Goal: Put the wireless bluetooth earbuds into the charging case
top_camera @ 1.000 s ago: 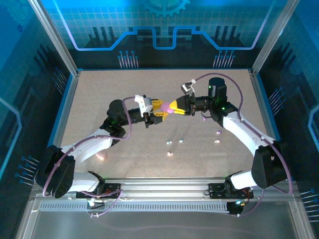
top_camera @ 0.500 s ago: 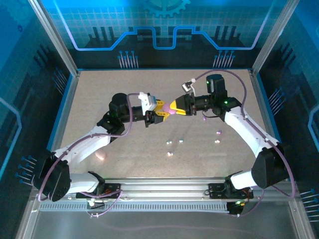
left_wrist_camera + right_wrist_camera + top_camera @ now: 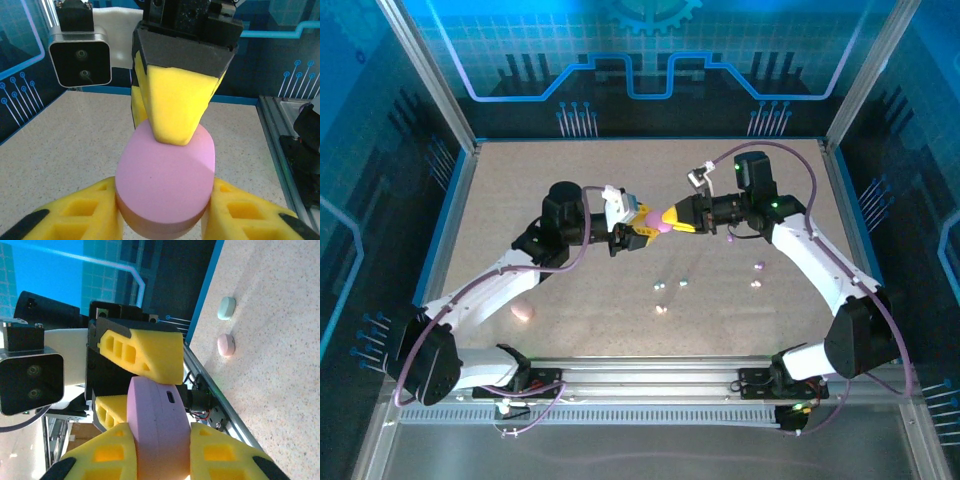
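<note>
Near the front rail point(image 3: 640, 375), a pink pebble-shaped piece point(image 3: 523, 313) lies beside the left arm point(image 3: 485, 292). A little farther in, the wireless bluetooth earbuds point(image 3: 661, 287), a few tiny pale bits, sit loose on the speckled table point(image 3: 500, 200). At mid-table, the left gripper point(image 3: 640, 233) and right gripper point(image 3: 672, 219) meet nose to nose, each pincer clamped on the same pink charging case point(image 3: 658, 226), held clear of the surface. Beyond, blue panels point(image 3: 640, 50) close the back of the enclosure.

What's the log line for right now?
case: pink, held above table | left jaws: shut on case | right jaws: shut on case | earbuds: loose on table
</note>
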Controlling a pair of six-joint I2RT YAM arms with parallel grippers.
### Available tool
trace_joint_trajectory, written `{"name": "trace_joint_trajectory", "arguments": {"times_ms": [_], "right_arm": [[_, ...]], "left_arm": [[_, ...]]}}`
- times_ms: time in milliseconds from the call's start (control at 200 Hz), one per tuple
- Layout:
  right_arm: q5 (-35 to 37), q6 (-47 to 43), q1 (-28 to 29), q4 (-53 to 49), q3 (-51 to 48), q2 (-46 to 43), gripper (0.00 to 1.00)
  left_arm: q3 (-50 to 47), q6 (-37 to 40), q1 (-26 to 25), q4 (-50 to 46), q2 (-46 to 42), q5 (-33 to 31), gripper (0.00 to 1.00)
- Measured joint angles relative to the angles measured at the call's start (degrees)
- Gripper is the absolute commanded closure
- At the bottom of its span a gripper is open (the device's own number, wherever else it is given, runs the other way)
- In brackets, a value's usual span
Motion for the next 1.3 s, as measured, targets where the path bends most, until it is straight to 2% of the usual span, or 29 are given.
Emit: {"name": "trace_joint_trajectory", "arguments": {"times_ms": [165, 295, 555, 670, 906, 1076, 1301], "right_arm": [[-2.0, 8.0, 0.0, 10.4, -3.7, -0.5, 0.88], [-3.3, 12.2, 0.0, 15.8, -4.5, -0.5, 0.88], [-5.6, 18.1, -0.2, 24.2, -5.8, -0.7, 0.88], [-6.1, 20.7, -0.3, 27.6, -6.5, -0.8, 0.88], [-6.8, 23.3, -0.3, 30.7, -6.8, -0.8, 0.88], [-7.1, 23.7, -0.3, 31.1, -7.0, -0.8, 0.87], [-7.1, 24.1, -0.3, 31.7, -7.1, -0.8, 0.87]], "left_arm": [[-2.4, -1.5, -0.2, 6.7, 0.0, -0.1, 0.47], [-3.3, -2.9, -0.2, 11.6, 0.6, 0.8, 0.48], [-4.2, -5.2, -0.2, 18.2, 1.2, 1.8, 0.56], [-4.2, -5.7, -0.2, 19.3, 1.2, 1.9, 0.50], [-4.2, -6.0, -0.1, 20.2, 1.2, 2.3, 0.60], [-4.2, -6.0, -0.1, 20.4, 1.2, 2.7, 0.51], [-4.2, -6.0, -0.1, 20.3, 1.2, 2.9, 0.53]]}}
